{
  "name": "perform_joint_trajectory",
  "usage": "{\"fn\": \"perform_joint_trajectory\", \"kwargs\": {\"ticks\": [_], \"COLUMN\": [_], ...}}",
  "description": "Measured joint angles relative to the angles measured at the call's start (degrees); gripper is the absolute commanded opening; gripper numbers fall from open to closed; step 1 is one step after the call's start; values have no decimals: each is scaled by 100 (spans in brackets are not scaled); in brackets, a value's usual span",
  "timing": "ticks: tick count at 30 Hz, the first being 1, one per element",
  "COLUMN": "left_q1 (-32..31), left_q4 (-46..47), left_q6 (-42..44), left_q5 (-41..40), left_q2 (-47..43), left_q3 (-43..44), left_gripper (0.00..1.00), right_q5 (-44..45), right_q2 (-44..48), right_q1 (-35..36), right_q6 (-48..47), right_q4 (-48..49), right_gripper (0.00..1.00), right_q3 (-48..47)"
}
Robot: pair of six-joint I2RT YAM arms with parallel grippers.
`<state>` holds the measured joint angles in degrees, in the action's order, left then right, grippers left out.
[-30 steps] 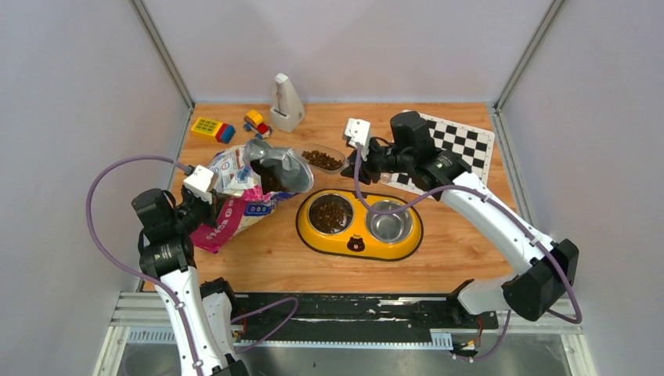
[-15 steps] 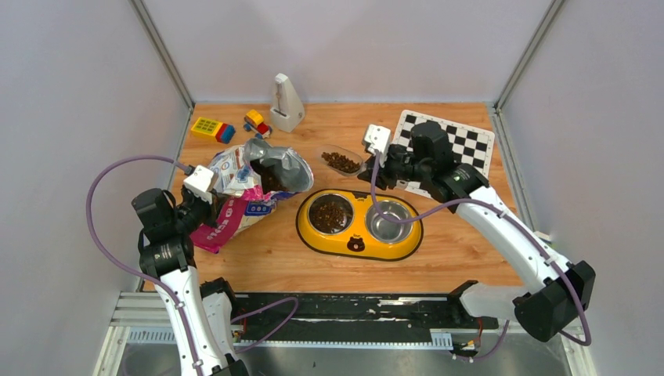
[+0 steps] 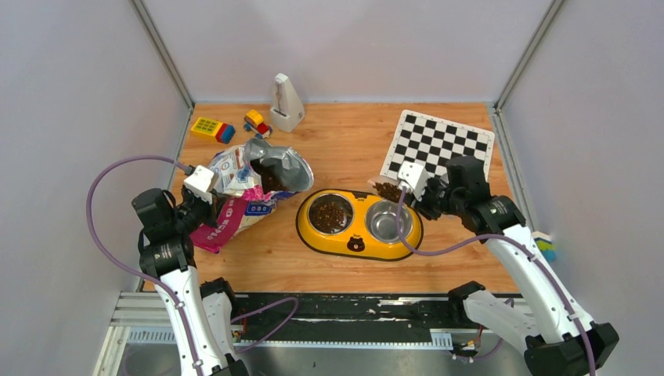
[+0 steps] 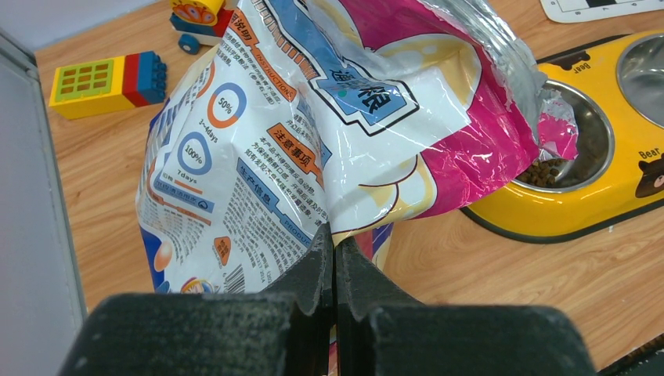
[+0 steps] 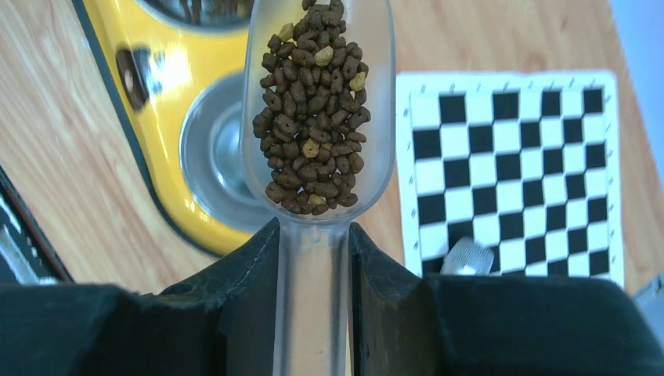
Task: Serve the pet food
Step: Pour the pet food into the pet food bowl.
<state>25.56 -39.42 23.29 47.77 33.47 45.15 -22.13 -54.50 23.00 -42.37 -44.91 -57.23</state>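
Top external: the right tool (image 5: 313,235), clamping the scoop (image 5: 381,117) of kibble (image 5: 313,110), has swung seemingly over the feeder (image 3: 356,241).

Left hand (image 4: 334,244) pinched closed, right hand (image 5: 313,233) clamped, seemingly level

Robot lab test cell with a wooden table (image 3: 344,141).
Plain grey walls (image 3: 70,94) and aluminium posts (image 3: 162,53) box it in. A left arm (image 3: 174,290) and a right arm (image 3: 540,274), white with purple cables (image 3: 88,205), stand on a rail (image 3: 360,307) at the near edge. A checkerboard sheet (image 3: 438,145) lies far right.
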Motion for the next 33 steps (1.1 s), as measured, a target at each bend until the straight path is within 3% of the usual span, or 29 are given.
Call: {"fn": "perform_joint_trajectory", "kwargs": {"ticks": [7,13,33], "left_q1": [0,0,0], "left_q4": [-2,-17,-20], "left_q6": [0,2,9], "left_q5": [15,17,20], "left_q2": [-7,-17,-17], "left_q3": [-2,0,-11], "left_gripper": [0,0,0], "right_q5": [560,1110,3412], "right_q2": [282,-293,-1906], "right_q1": [-157,-116,1071], "right_q6": [-568,-750,-448], "right_q4": [-946,-1552,-2326], "right_gripper": [0,0,0], "right_q3": [444,358,-435]}}
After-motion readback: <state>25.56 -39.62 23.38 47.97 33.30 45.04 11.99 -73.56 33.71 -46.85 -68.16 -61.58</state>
